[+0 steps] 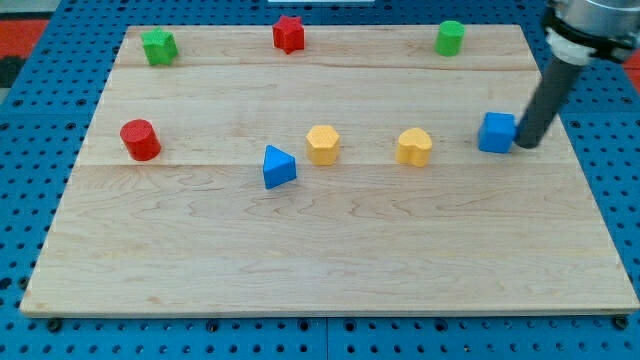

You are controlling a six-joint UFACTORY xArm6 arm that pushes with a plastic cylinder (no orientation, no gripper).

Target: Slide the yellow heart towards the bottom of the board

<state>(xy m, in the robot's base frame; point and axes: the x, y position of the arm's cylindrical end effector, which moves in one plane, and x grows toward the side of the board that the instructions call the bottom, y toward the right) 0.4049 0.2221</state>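
1. Pale wood forms the counter, which is laid on a blue pegboard; the pegboard is cut off at every edge of the view.
2. The yellow heart is seen right of centre, with a yellow hexagonal block near it on the view's left.
3. My tip is shown just beside the blue cube, on its right; whether contact is made cannot be told. The rod's upper part is cut off at the view's top.
4. No pincer is fitted, so no spread or pressed state is shown.
5. A blue triangle and a red cylinder are placed leftward.
6. Along the top, a green star-like block, a red star-like block and a green cylinder are ranged; the first two shapes are hard to make out.
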